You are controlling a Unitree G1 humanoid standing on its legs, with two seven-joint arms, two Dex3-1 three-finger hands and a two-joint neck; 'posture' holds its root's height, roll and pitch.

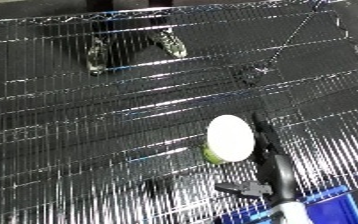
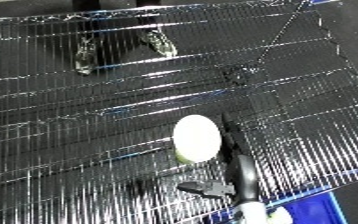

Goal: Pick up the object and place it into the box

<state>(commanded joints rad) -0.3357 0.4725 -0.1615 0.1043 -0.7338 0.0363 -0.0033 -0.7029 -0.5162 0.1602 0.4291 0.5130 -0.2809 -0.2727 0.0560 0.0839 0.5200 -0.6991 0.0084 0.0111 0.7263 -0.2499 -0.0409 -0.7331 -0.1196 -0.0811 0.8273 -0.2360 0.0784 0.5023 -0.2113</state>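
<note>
On the wire shelf (image 1: 87, 130), toward its lower right, I have the object (image 1: 230, 138): a pale, round thing with a flat white face turned up toward my camera and a yellow-green edge showing at its lower left. It looks like a lidded cup or a small tub tilted on its side, though I can't say which. My right hand (image 1: 273, 172) lies right along its right flank, black fingers reaching up past the rim, and a thumb or a lower finger pokes out to the left below it. Whether those fingers are wrapped round the object or only lying straight against it, I can't tell from either eye. My left hand isn't in sight.

The blue bin (image 2: 322, 210) shows only as a corner at the bottom right, near my wrist.

I judge the object to be light and fairly stiff, with a smooth skin that could slide on the wires or in my fingers. The flat face offers nothing to pinch, so I'd take it across the curved side wall, thumb opposite fingers, just behind the white face. The shelf's gaps could catch a fingertip underneath.
</note>
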